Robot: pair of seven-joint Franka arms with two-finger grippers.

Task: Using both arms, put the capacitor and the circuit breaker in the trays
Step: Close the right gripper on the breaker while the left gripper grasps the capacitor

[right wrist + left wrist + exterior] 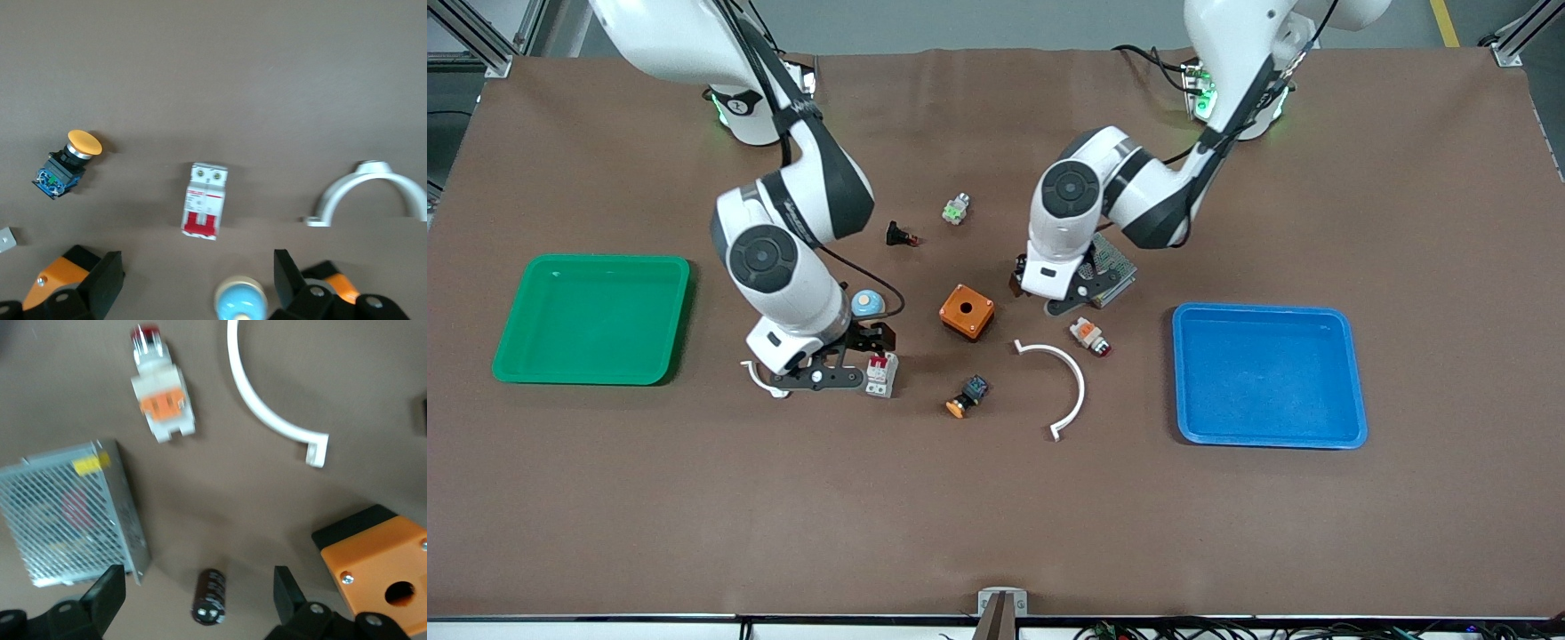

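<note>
I see my left end effector (200, 600) low over the surface, fingers spread wide with the capacitor (209, 597) standing upright between them, untouched; in the front view the arm hides it. It stands between the mesh power supply (70, 513) and the orange button box (380, 567), whose edge is cut off. My right end effector (199, 280) hangs spread over the circuit breaker (205, 200), near the box's right-arm side.
</note>
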